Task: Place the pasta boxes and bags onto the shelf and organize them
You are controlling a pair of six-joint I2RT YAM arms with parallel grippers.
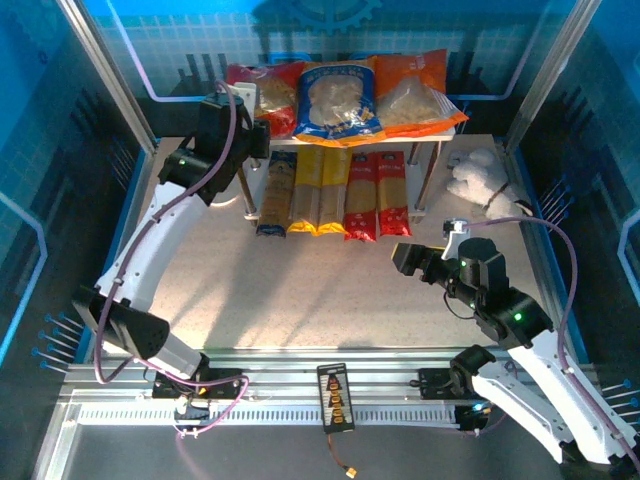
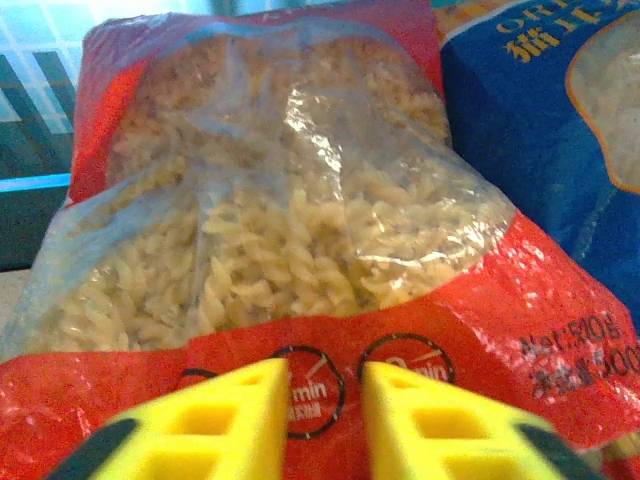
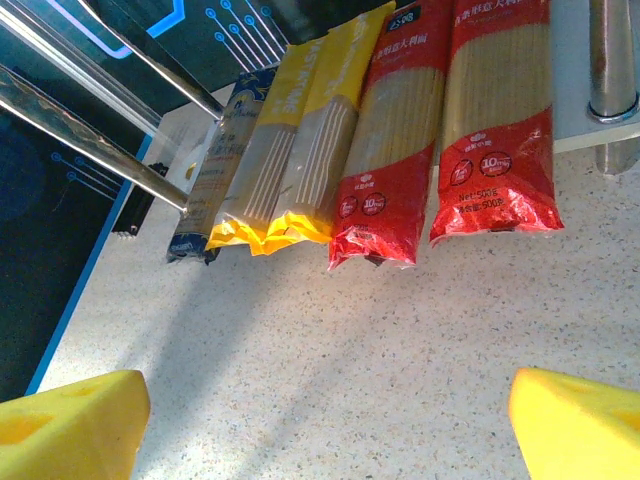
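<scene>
Shelf holds three bags on top, five pasta boxes below.

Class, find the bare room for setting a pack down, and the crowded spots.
Bare: tabletop between spaghetti packs' near ends and arm bases. Crowded: shelf top, three bags touching; lower tier, five packs side by side; plush toy to its right.

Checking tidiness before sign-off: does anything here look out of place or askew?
The white plush toy right of the shelf is not pasta. The spaghetti packs on its lower tier stick out past the front edge, and the blue bag overlaps the red bag and orange bag.
</scene>
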